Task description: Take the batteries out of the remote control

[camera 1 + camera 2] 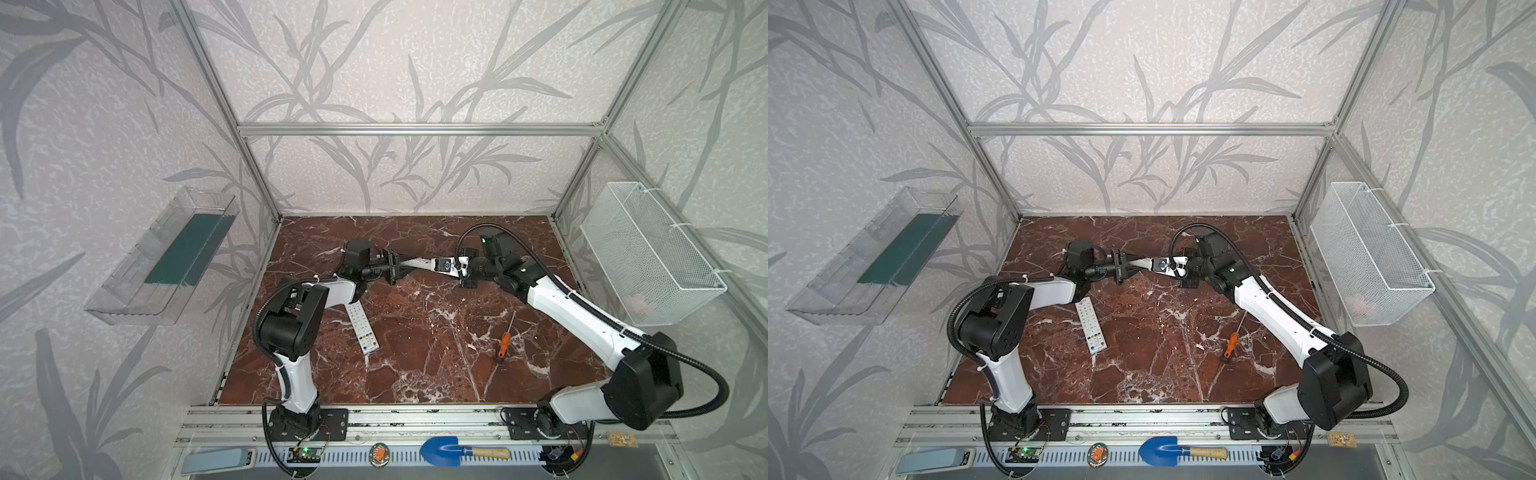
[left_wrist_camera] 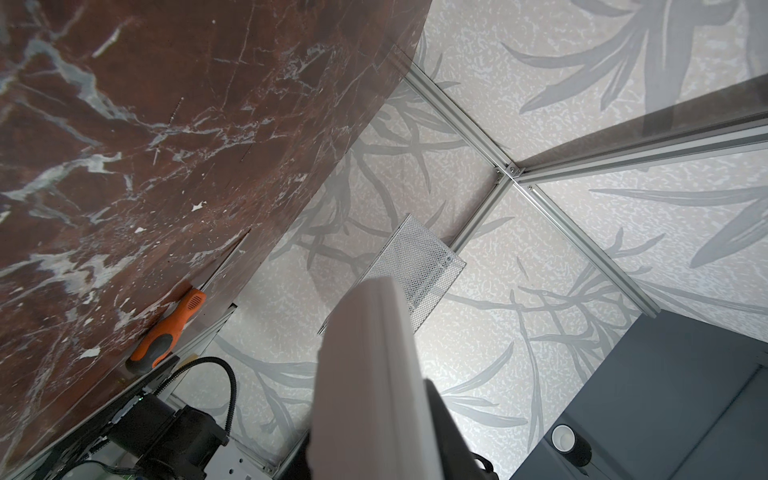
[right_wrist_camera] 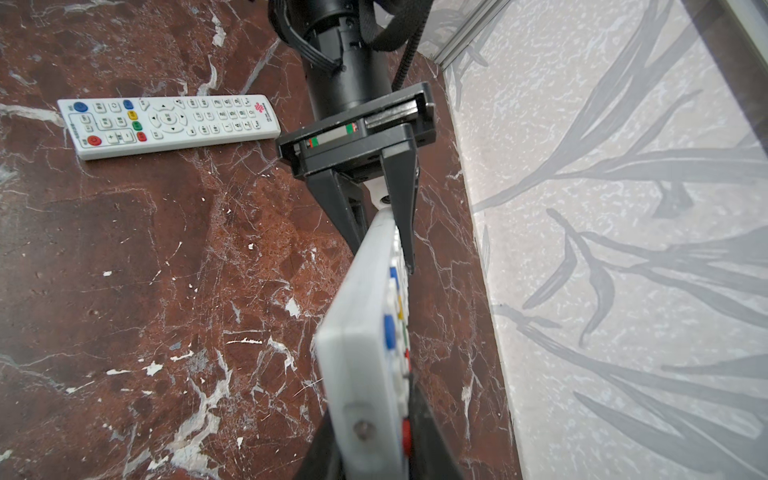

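Midair, right jaws clamp the remote control; left jaws straddle it, grip unclear.

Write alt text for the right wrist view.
A white remote, seen edge-on, is clamped near the camera by the right gripper, its far end between the black fingers of the left gripper. A second remote lies face up on the red marble table; a patterned wall stands alongside.

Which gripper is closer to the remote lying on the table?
Left: the left gripper hangs just beyond the flat remote; the right gripper, clamping the raised remote, is farther right.
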Robot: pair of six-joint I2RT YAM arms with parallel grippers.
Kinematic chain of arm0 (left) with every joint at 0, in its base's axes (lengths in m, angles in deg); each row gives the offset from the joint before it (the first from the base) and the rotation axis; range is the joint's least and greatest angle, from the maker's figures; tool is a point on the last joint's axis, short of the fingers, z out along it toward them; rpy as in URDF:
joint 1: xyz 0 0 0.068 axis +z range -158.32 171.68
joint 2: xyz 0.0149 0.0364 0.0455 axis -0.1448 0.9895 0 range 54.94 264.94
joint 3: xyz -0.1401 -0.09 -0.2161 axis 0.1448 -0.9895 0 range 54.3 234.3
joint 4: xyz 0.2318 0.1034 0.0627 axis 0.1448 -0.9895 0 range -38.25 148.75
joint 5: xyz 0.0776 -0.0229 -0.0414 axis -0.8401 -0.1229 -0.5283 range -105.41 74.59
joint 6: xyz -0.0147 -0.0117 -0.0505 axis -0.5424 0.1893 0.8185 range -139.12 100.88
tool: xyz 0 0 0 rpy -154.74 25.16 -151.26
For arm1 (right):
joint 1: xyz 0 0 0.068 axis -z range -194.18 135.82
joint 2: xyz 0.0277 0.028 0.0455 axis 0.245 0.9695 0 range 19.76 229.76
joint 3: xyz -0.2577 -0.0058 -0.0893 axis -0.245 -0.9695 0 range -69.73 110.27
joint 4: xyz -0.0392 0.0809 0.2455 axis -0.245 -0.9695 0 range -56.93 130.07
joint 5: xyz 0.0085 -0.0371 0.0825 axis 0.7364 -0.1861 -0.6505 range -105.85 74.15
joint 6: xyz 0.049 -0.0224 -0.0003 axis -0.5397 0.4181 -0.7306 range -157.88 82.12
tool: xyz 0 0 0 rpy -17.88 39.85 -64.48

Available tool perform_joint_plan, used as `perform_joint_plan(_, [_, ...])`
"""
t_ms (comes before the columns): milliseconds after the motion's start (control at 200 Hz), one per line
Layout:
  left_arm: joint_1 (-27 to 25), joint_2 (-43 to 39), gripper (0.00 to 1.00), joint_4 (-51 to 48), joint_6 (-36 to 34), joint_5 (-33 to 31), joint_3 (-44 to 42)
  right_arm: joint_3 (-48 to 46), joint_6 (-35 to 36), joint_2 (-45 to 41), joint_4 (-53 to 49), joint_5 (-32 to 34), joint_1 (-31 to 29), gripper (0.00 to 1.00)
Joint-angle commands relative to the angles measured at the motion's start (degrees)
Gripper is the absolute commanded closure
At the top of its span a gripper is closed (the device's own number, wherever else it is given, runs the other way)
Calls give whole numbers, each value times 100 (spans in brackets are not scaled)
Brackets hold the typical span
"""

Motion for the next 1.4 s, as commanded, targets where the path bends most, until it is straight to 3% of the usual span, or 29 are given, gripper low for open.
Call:
perform_joint_plan(0, [-53,-9,61,763,-63,297,103,286,-479,-61,-440,-177,-1,89])
perform_joint_plan(225, [28,-206,37,698,-495,373,-164,1041,-955,29,-1792,-412,202,90])
perform_joint_plan(380, [221,-707,30,-756,-1785,283,-202,1576,-974,199,-2928,-411,250,93])
perform_joint_plan(500, [363,-1160,26,-2773,-3724,263,261,1773,-982,270,-3402,-616,387,94])
perform_joint_plan(570, [384,-1407,23,-4595,-5481,42,817,1882,-981,347,-3618,-792,453,95])
perform_joint_plan(635, [346,-1596,18,-6475,-7256,-548,1445,1954,-972,439,-3774,-935,463,95])
perform_joint_plan(700, [283,-1743,17,-7301,-8556,-864,1735,2014,-985,526,-3897,-1044,462,95])
perform_joint_plan(825, [259,-2286,23,-6865,-9884,-658,1301,2130,-1014,651,-4023,-1543,458,95])
perform_joint_plan(990, [73,-2627,31,-5989,-10723,119,736,2255,-1078,758,-4049,-2028,363,95])
perform_joint_plan(1060, [-79,-2776,31,-5423,-10823,-2,471,2308,-1046,793,-4089,-2190,316,95])
perform_joint_plan(1210, [-226,-2907,32,-3945,-10356,1,76,2353,-995,849,-4166,-2286,214,94])
perform_joint_plan(1395, [-525,-2666,38,-4594,-10941,131,659,2406,-993,988,-4169,-2349,73,94])
